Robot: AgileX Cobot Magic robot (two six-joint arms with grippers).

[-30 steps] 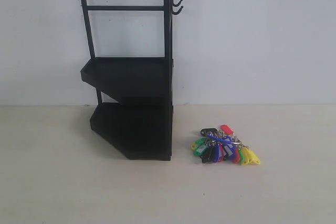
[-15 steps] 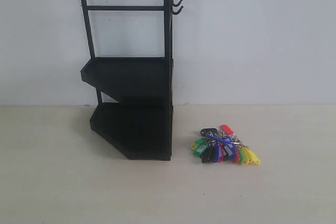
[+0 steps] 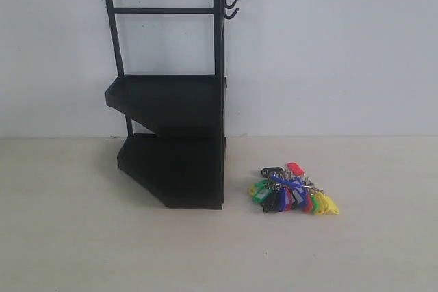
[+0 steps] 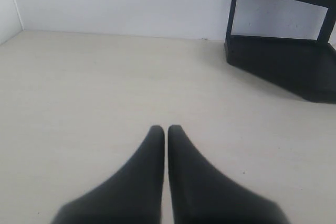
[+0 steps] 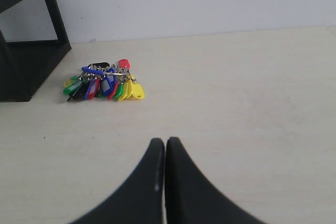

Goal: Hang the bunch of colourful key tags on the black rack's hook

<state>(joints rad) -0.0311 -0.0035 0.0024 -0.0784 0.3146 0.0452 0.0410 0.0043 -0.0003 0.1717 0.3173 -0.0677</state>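
The colourful key tag bunch (image 3: 293, 189) lies flat on the pale table just right of the black rack (image 3: 171, 107), whose two small hooks (image 3: 231, 8) stick out at its top right. In the right wrist view the key tag bunch (image 5: 104, 81) lies ahead of my right gripper (image 5: 165, 142), which is shut and empty, well apart from it. My left gripper (image 4: 166, 129) is shut on nothing over bare table, with the black rack's base (image 4: 283, 61) farther ahead. Neither gripper shows in the exterior view.
A white wall (image 3: 328, 52) stands directly behind the rack. The rack's lower corner (image 5: 26, 51) sits beside the key tags in the right wrist view. A side wall (image 4: 8, 3) edges the table in the left wrist view.
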